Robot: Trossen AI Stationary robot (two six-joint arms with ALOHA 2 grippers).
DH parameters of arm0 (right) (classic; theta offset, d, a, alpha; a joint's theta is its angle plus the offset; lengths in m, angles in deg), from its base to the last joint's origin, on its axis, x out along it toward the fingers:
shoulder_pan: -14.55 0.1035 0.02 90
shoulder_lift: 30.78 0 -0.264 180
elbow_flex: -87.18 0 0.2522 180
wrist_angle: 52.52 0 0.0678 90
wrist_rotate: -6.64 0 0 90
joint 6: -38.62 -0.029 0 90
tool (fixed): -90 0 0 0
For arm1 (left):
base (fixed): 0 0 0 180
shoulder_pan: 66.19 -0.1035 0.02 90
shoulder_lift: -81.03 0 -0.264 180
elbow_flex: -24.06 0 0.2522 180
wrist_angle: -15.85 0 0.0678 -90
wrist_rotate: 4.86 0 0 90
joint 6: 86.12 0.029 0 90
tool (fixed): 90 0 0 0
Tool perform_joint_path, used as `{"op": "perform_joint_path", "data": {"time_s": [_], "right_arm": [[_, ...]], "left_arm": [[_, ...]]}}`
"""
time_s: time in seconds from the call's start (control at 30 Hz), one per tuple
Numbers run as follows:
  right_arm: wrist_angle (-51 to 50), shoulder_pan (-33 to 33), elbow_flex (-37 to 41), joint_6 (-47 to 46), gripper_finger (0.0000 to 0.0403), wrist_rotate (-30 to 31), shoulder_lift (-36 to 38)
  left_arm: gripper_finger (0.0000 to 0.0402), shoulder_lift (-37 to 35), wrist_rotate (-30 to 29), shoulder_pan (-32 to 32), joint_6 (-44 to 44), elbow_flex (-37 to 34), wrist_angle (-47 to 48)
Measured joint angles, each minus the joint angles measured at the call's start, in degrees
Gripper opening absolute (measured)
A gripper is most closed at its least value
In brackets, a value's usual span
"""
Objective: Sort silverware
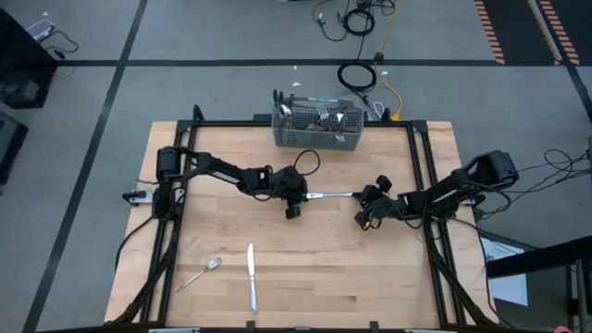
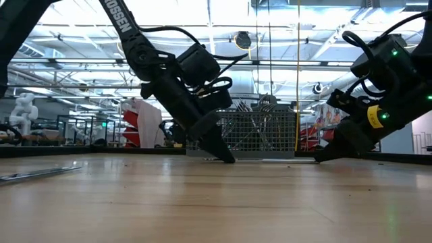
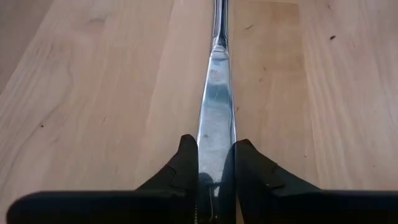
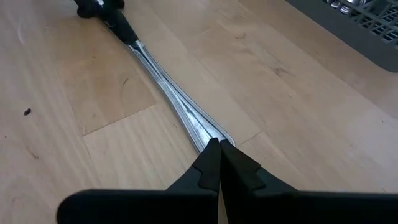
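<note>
Knife (image 3: 216, 118) blade between left pincer (image 3: 216, 163) fingers

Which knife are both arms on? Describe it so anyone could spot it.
On the wooden table, just in front of the wire basket, a knife lies between the two arms. The left gripper holds its blade, the right gripper its handle; the other knife lies untouched.

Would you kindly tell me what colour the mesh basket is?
Grey wire mesh basket, clearest in the high view.
</note>
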Motion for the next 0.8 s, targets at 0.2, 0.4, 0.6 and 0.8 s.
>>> {"op": "perform_joint_path", "data": {"time_s": [0.2,0.4,0.6,0.8], "right_arm": [[2.2,0.0,0.1,1.4,0.0000,-0.4,-0.1],[4.7,0.1,0.2,2.5,0.0000,-1.3,-0.1],[12.6,0.1,0.1,10.6,0.0000,-0.8,2.1],[16.2,-2.8,-0.8,24.8,0.0013,-7.2,6.3]], "left_arm": [[0.0077,-2.0,-1.0,0.1,-0.3,-0.1,1.7],[0.0077,-5.9,-2.9,0.2,-0.7,2.3,10.8],[0.0077,-7.1,-3.1,0.3,1.1,4.6,15.6],[0.0008,-7.2,-3.0,0.8,2.6,6.0,16.8]]}}
